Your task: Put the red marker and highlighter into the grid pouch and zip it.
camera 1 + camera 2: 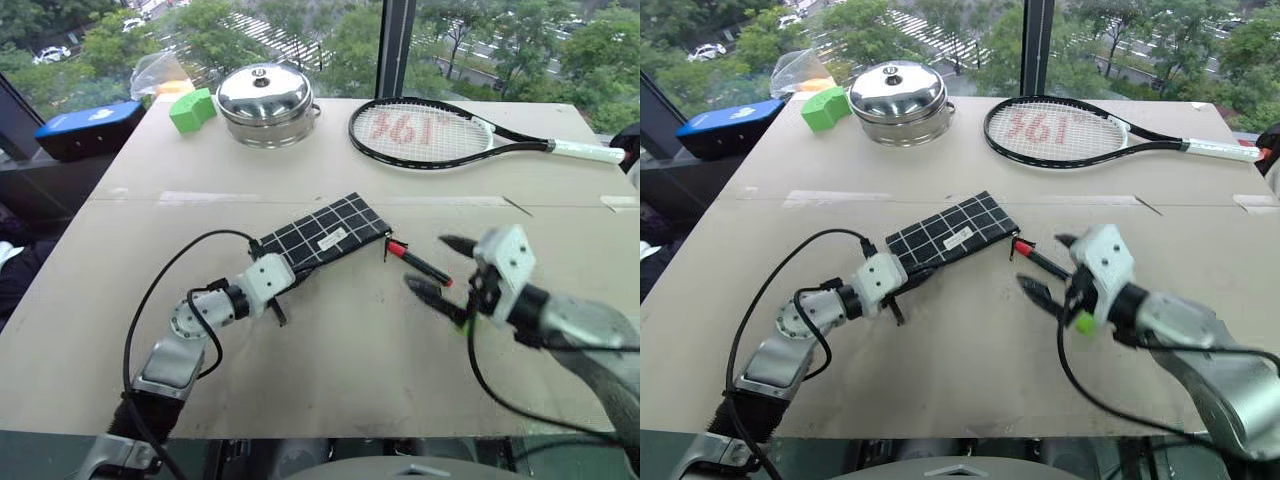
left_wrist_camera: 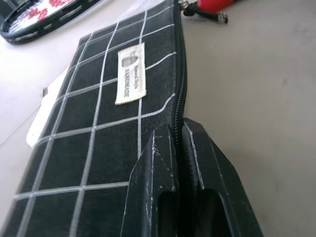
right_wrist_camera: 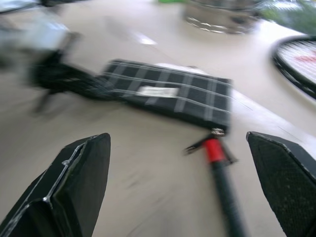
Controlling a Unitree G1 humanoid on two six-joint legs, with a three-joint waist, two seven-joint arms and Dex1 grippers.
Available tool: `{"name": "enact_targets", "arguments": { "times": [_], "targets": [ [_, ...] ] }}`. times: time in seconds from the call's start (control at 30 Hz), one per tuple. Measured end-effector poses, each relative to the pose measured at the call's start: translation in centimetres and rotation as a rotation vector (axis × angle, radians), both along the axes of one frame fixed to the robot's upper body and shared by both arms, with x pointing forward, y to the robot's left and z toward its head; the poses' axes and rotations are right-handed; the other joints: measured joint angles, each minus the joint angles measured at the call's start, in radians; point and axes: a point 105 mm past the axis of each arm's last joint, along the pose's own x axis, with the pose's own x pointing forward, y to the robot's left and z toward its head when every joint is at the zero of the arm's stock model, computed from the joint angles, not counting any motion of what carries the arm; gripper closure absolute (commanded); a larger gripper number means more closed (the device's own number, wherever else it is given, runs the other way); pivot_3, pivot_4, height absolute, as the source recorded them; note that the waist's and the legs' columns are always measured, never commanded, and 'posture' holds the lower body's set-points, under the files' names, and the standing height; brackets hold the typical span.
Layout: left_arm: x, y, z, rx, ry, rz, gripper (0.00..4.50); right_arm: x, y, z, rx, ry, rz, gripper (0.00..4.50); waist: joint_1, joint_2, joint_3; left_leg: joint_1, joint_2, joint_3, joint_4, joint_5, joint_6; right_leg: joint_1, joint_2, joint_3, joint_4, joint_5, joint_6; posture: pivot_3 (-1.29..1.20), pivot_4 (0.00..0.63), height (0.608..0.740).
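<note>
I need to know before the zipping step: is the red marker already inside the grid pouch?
No. The red marker lies on the table, outside the grid pouch, beside its end.

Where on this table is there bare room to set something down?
Bare: the near table between both arms; the strip between grid pouch and racket. Crowded: far left, with green block and pot; around the red marker, by the right tool.

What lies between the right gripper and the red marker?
Nothing: the red marker is already between the open right gripper's jaws, seen in the right wrist view.
</note>
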Motion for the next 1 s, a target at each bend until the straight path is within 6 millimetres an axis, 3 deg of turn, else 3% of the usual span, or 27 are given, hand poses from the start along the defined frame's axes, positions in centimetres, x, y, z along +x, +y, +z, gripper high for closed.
{"name": "enact_targets", "arguments": {
  "times": [0.27,0.33,0.43,0.7,0.73,0.87,0.9,1.0],
  "targets": [
    [-0.3,-1.4,2.4,-0.046,0.04,-0.028,4.46,4.3,1.0,-2.4,-0.016,0.19,-0.182,0.0,-0.004,0.002,0.001,-0.004,-0.002,0.002,0.0,0.003,-0.004,-0.001,0.004,-0.004,0.0,0.003,0.005,0.0,0.15,0.74],
    [-0.4,-1.6,2.6,-0.049,0.045,-0.028,4.5,4.8,1.2,-2.3,-0.012,0.199,-0.19,0.54,-0.005,0.002,0.001,-0.003,-0.002,0.002,0.0,0.003,-0.004,-0.001,0.005,-0.004,0.0,0.003,0.005,0.0,0.15,0.74],
    [-0.3,-1.7,2.8,-0.048,0.054,-0.022,4.5,5.5,1.7,-2.1,0.016,0.213,-0.194,1.74,-0.006,0.002,0.001,-0.002,-0.002,0.002,0.0,0.003,-0.004,-0.002,0.006,-0.004,0.002,0.002,0.005,0.0,0.15,0.74],
    [-0.5,-2.2,3.3,-0.056,0.048,-0.026,4.5,6.6,2.0,-2.4,0.03,0.241,-0.222,1.74,-0.006,0.003,0.001,-0.002,-0.002,0.002,0.0,0.003,-0.005,-0.002,0.007,-0.002,0.003,0.003,0.005,0.0,0.15,0.74],
    [-0.6,-2.3,3.4,-0.056,0.044,-0.029,4.5,6.7,1.9,-2.5,0.03,0.247,-0.229,2.31,-0.006,0.003,0.001,-0.002,-0.002,0.002,0.0,0.003,-0.005,-0.002,0.007,-0.002,0.003,0.003,0.005,0.0,0.15,0.74],
    [-0.7,-2.6,3.5,-0.055,0.039,-0.037,4.5,7.2,1.5,-2.9,0.03,0.262,-0.259,3.77,-0.007,0.003,0.001,-0.002,-0.002,0.002,0.0,0.003,-0.005,-0.002,0.007,-0.002,0.003,0.003,0.005,0.0,0.15,0.74],
    [-0.7,-2.6,3.5,-0.055,0.04,-0.037,4.5,7.3,1.3,-2.9,0.03,0.261,-0.267,4.42,-0.006,0.003,0.001,-0.002,-0.002,0.002,0.0,0.003,-0.005,-0.002,0.007,-0.002,0.003,0.003,0.005,0.0,0.15,0.74],
    [-0.7,-2.6,3.5,-0.054,0.04,-0.038,4.5,7.5,1.1,-2.7,0.042,0.252,-0.28,4.42,-0.007,0.003,0.001,-0.002,-0.002,0.002,0.0,0.003,-0.005,-0.002,0.007,-0.002,0.003,0.003,0.005,0.0,0.15,0.74]
  ]
}}
